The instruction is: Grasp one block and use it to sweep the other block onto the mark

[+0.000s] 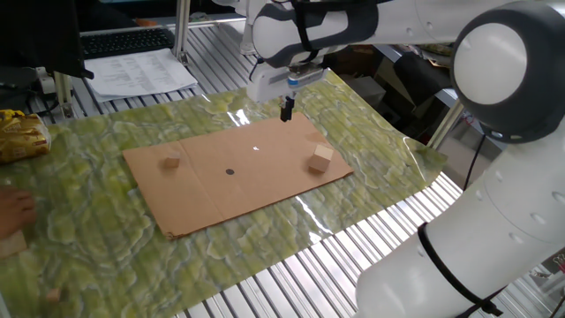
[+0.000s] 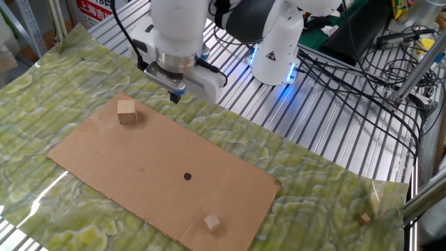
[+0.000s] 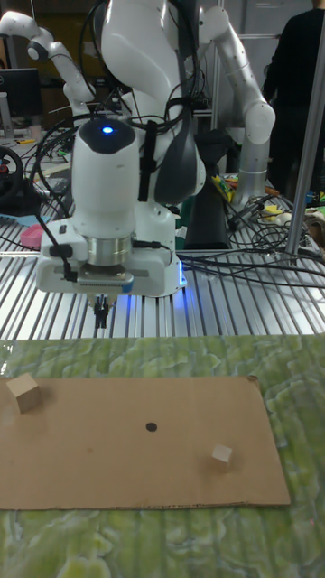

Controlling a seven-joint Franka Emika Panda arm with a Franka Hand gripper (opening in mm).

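The larger tan cube [image 1: 321, 158] [image 2: 126, 111] [image 3: 23, 392] rests near one end of the brown cardboard [image 1: 265, 190]. The smaller tan cube [image 1: 171, 162] [image 2: 212, 222] [image 3: 221, 457] sits near the opposite end. Between them lies the dark round mark [image 1: 229, 171] [image 2: 187, 176] [image 3: 151, 426]. My gripper [image 1: 287, 111] [image 2: 176, 96] [image 3: 102, 313] hangs above the cardboard's far edge, well off from both cubes. Its fingers are shut with nothing between them.
Green patterned sheeting [image 1: 106, 256] covers the table under the cardboard. A person's hand [image 1: 13, 210] reaches in at the left edge. A yellow bag [image 1: 18, 137] and papers [image 1: 141, 71] lie at the back left. A tiny wooden piece [image 2: 364, 218] lies on the sheeting, and cables [image 2: 362, 77] trail behind.
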